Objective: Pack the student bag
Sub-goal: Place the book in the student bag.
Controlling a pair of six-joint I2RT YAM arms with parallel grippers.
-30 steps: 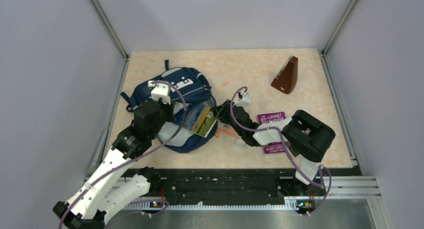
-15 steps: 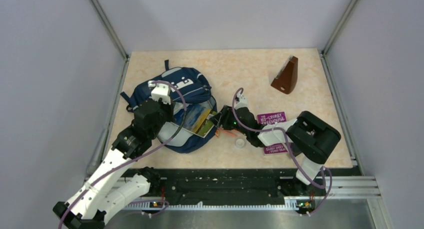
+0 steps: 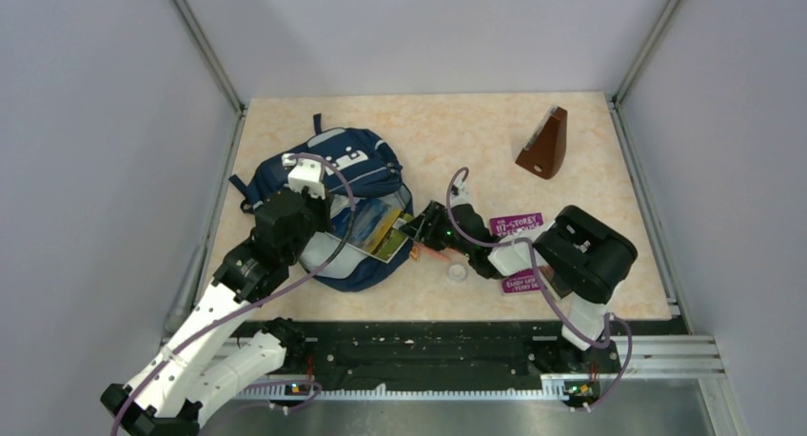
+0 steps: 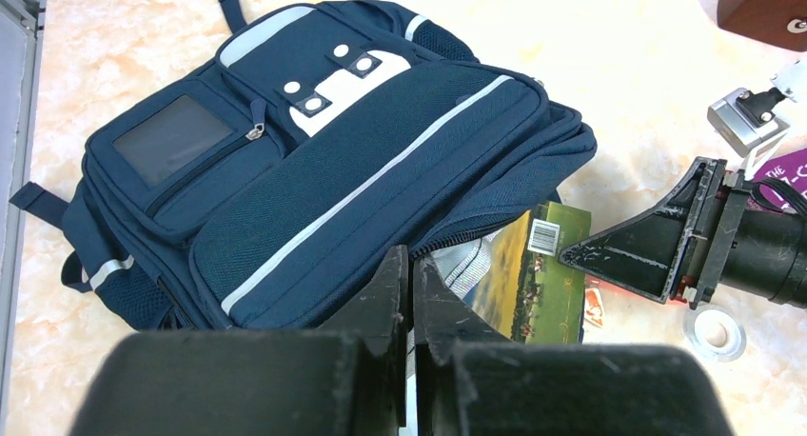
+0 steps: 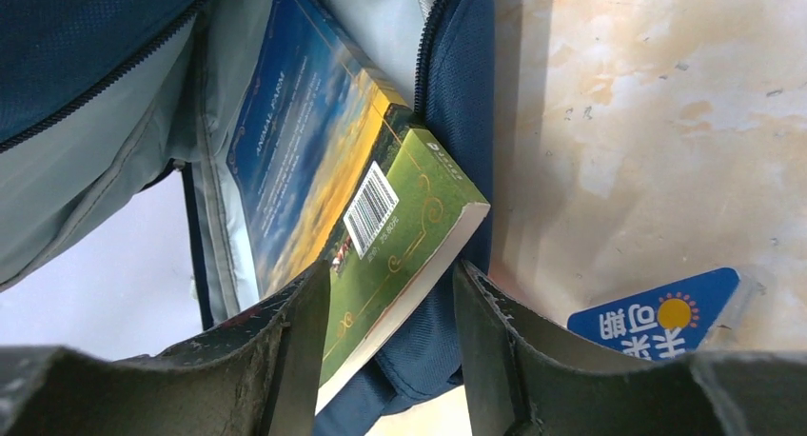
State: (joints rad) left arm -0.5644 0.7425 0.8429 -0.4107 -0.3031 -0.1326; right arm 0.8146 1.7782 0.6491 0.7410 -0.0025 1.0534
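Left gripper (image 4: 411, 265) jaws are pressed together right at the zip edge of the bag (image 4: 381, 150), which lies just ahead of it with its mouth toward the right gripper (image 5: 392, 274) (can't tell if cloth is pinched). Right jaws stand apart, straddling the near corner of a book (image 5: 314, 160) sitting half inside the bag's mouth straight ahead; a blue card (image 5: 657, 317) lies just right of its right finger

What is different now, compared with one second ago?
The right pincer shifted slightly toward the book sticking out of the student bag; its open jaws now straddle the book's corner. Nothing was gripped or released. The shut left pincer, the bag, the purple book and the brown wedge stayed in place.
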